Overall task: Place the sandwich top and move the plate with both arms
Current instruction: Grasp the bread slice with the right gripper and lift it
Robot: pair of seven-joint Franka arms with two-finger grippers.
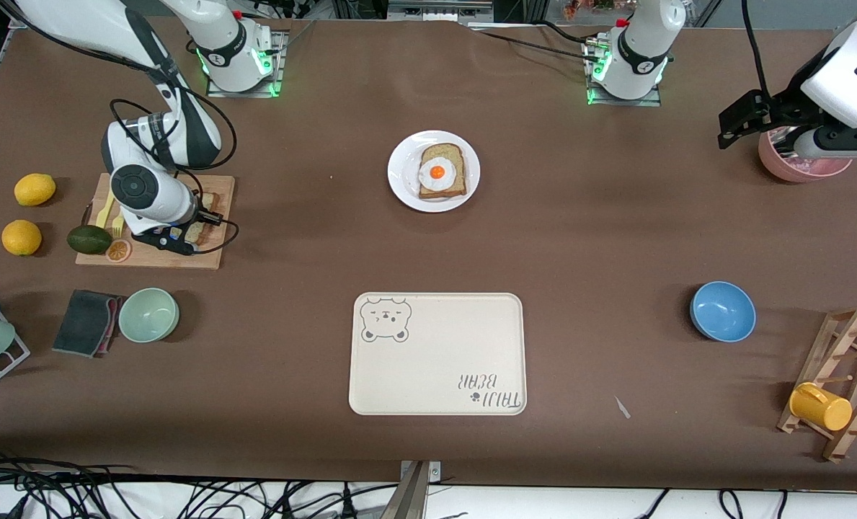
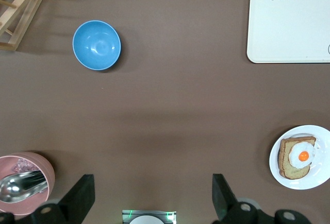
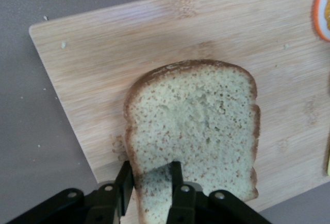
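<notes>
Front view: the right tool (image 1: 187,241) is lowered onto the wooden cutting board (image 1: 215,189) at the right arm's end of the worktop (image 1: 579,238), where the sandwich top (image 1: 197,232) lies mostly hidden under it. The plate (image 1: 399,180), bearing the egg slice (image 1: 442,171), is set mid-worktop, farther from the camera than the cream tray (image 1: 439,375). The left tool (image 1: 742,122) is held over the pink bowl (image 1: 803,169); that arm waits.

Left wrist view: the left tool's fingers (image 2: 80,195) are seen spread apart, holding nothing.

Right wrist view: the right tool's fingers (image 3: 125,183) are seen set about the slice's edge, one at its crust, one on its face.
</notes>
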